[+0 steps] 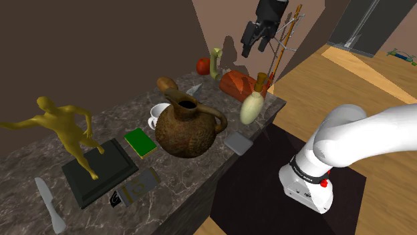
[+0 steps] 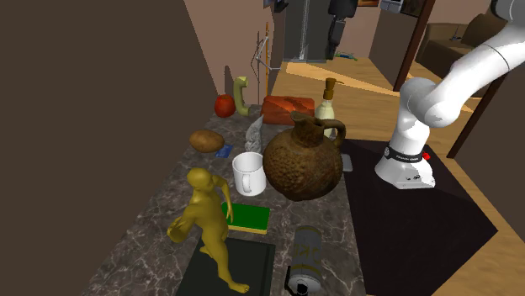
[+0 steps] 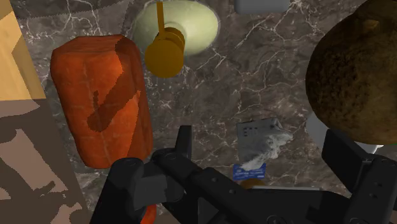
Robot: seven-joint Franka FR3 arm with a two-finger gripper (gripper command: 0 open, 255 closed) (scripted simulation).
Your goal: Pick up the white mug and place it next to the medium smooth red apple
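Saw end effector (image 1: 256, 41) up high over far end of tabletop (image 1: 184, 175), fingers (image 3: 184, 143) wide apart, nothing in them; prob. up there to clear tall bottle (image 1: 250, 107) & big brown jug (image 1: 190, 128). Spotted white mug (image 1: 159, 114) upright on tabletop, just beside jug, on wall (image 1: 133, 40) side, not picked up yet. Found red apple (image 1: 203, 65) further along by wall, well apart from mug. Guessed at bare spot near apple as mug's place.
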